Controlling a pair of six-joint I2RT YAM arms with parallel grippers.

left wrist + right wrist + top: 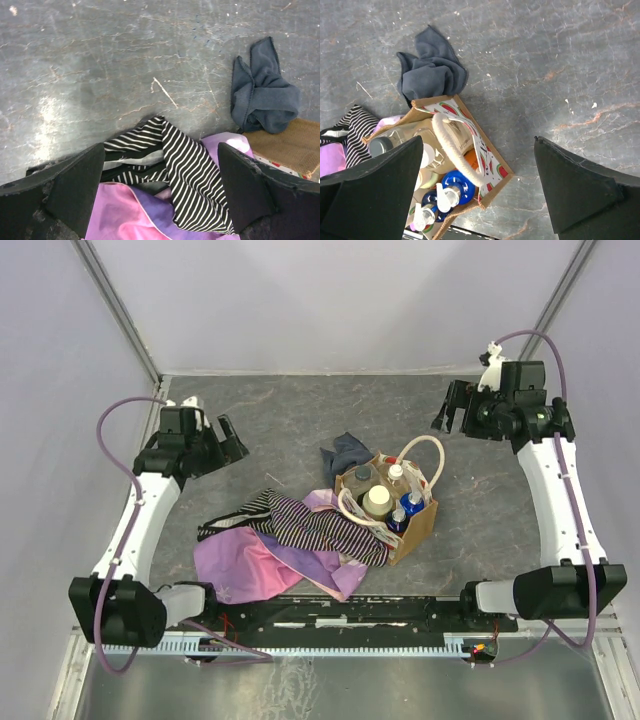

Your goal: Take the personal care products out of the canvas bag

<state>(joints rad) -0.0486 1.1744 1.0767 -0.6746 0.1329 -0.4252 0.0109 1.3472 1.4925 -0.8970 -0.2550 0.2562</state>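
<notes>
The canvas bag (420, 531) stands upright at the table's middle, its cream handles looped above it. Inside stand the personal care products: two blue-topped pump bottles (408, 507), a cream bottle (377, 502), a dark-capped clear one (362, 476) and a white-capped one (397, 472). The right wrist view looks down on the bag's rim (493, 166), the pump bottles (454, 185) and the clear bottle (383, 145). My right gripper (450, 416) (477, 143) hangs open, high and to the bag's far right. Over at the far left, my left gripper (226, 440) (161, 148) is open and empty.
Striped and purple clothes (290, 540) (192, 172) lie heaped against the bag's left side. A blue-grey cloth (346, 454) (263, 97) (432, 72) is crumpled just behind the bag. Grey walls close in the table on three sides.
</notes>
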